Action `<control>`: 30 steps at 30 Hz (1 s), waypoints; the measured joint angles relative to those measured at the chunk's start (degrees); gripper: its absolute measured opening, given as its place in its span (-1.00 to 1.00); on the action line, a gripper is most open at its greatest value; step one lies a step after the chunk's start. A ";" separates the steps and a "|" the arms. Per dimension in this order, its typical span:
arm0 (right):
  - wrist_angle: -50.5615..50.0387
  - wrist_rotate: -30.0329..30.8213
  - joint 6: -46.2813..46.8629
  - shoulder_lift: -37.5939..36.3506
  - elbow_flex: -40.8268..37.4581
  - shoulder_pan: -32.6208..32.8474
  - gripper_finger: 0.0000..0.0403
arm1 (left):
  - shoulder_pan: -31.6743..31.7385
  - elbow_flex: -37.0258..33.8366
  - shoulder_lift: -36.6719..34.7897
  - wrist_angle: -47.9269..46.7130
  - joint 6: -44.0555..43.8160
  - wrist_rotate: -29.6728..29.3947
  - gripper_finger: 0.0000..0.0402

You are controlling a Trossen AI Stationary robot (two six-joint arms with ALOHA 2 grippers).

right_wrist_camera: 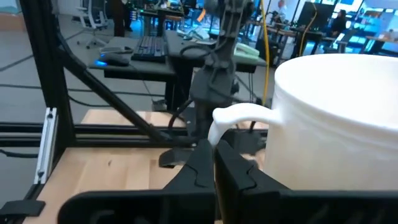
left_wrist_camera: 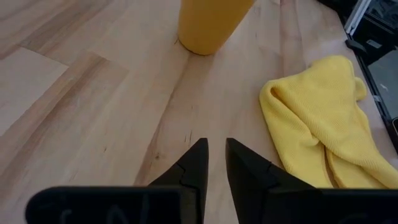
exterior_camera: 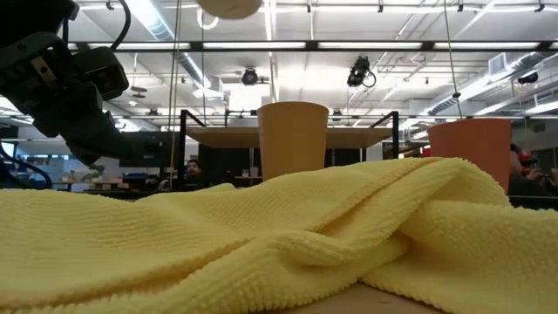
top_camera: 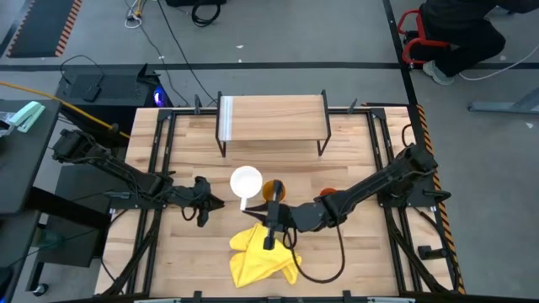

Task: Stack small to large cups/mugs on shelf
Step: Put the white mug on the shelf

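A: Where is the white mug (top_camera: 245, 181) found?

B: It is held by its handle, pinched between the fingers (right_wrist_camera: 200, 163) of the right gripper (top_camera: 259, 206), between the shelf (top_camera: 272, 117) and the yellow cloth (top_camera: 263, 256), with the yellow-orange cup (top_camera: 274, 191) close beside it.

A: And the left gripper (top_camera: 215, 202)?

B: It is kept low over the table (top_camera: 354, 261) beside the mug, its fingers (left_wrist_camera: 198, 167) nearly pressed together, nothing being held. The red-orange cup (top_camera: 328, 193) is seen by the right arm.

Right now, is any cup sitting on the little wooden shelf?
No, the shelf top is bare in the high view; the white mug is in front of it.
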 joint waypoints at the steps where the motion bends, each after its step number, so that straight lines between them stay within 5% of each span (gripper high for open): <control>1: -0.57 0.02 -0.35 -0.72 0.00 -0.22 -1.00 | 0.02 0.00 0.00 0.00 -0.02 0.00 -0.69; 14: -4.18 -0.72 -2.00 -8.83 -0.01 -4.72 -1.00 | 0.02 0.00 -0.01 0.01 0.02 0.00 -0.69; 30: -9.34 -18.97 6.90 -12.60 -0.04 -24.77 -1.00 | 0.02 0.00 -0.01 0.02 -0.04 -0.02 -0.69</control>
